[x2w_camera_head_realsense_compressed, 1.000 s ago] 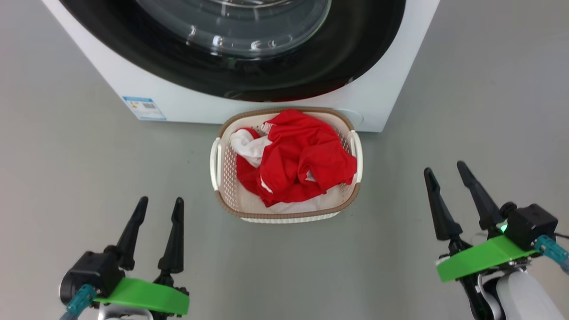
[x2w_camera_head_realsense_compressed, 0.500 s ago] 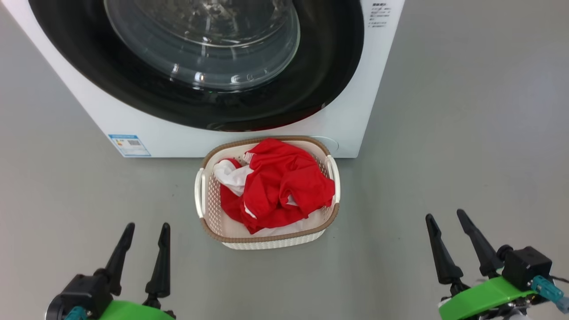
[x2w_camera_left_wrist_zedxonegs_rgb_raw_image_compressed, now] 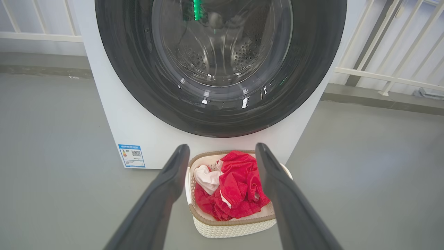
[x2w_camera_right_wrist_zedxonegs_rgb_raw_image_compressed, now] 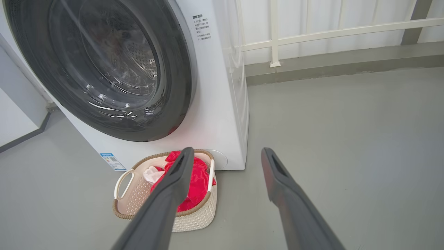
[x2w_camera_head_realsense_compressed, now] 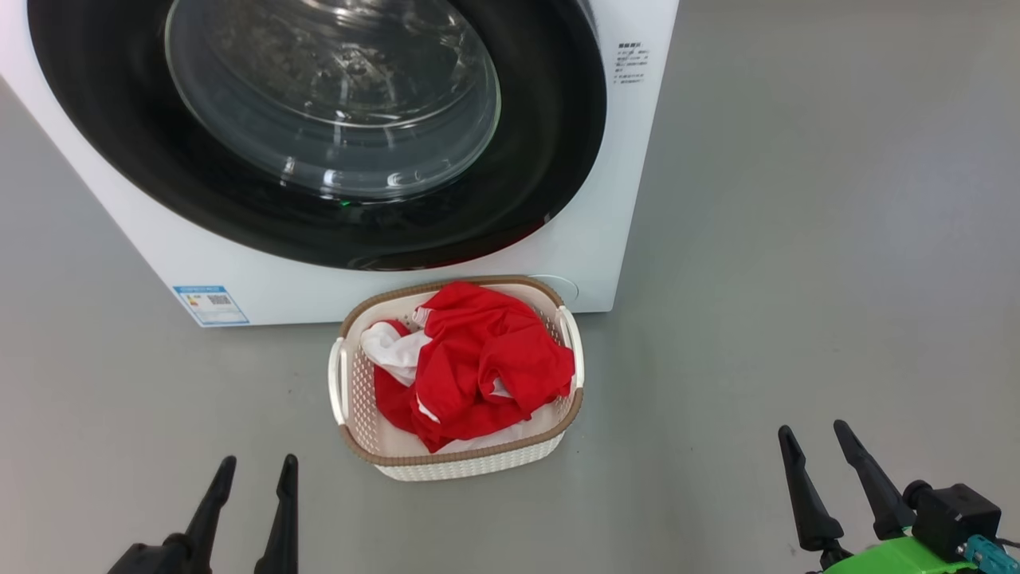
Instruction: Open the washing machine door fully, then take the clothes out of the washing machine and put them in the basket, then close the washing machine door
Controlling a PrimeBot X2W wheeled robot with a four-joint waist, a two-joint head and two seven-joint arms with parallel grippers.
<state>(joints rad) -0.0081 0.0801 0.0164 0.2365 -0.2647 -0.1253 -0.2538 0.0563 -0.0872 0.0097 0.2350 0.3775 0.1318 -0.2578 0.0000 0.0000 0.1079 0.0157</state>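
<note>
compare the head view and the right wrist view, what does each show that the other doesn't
Head view, not the other: the open left gripper, lower left. Right wrist view, not the other: a white railing behind, and the side wall of the washing machine. Both: the closed washing machine door, the basket on the floor holding the clothes, the blue label sticker, the open right gripper.

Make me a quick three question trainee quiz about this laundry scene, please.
1. True or false: the washing machine door is shut.
2. The clothes lie: A in the drum, B in the basket, C on the floor?
3. Fill in: the left tool and right tool both stand ___, holding nothing.
Key: 1 true; 2 B; 3 open.
</note>
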